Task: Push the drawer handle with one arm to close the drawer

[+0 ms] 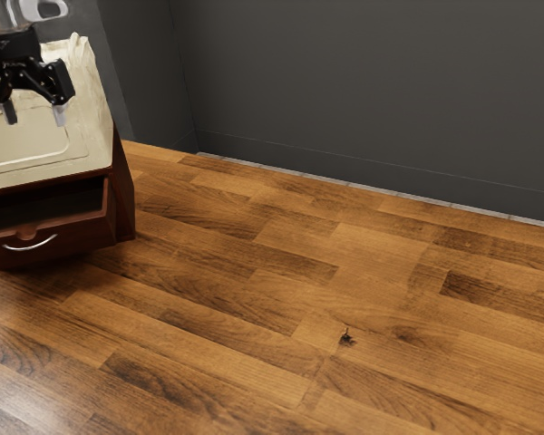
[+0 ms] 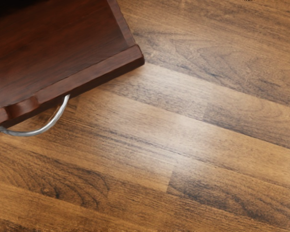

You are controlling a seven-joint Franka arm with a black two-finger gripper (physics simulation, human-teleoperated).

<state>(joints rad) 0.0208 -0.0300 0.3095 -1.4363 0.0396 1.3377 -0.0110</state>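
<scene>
The black gripper (image 1: 34, 118) hangs at the exterior view's upper left, its two fingers apart with nothing between them. In that picture it overlaps the cabinet's cream top, above the drawer. The dark red-brown drawer (image 1: 63, 237) stands pulled out of its cabinet, showing a dark interior. A curved silver handle (image 1: 30, 245) is fixed to the drawer front. From the wrist, the open drawer (image 2: 63, 58) is seen from above, with its silver handle (image 2: 43, 128) sticking out over the floor. No contact between gripper and handle is visible.
The cabinet (image 1: 122, 195) has a cream, box-like top (image 1: 91, 109). Wood-plank flooring (image 1: 281, 299) spreads out in front and beside it, and a dark grey wall (image 1: 363, 91) rises behind. A small dark mark (image 1: 346, 339) lies on the planks.
</scene>
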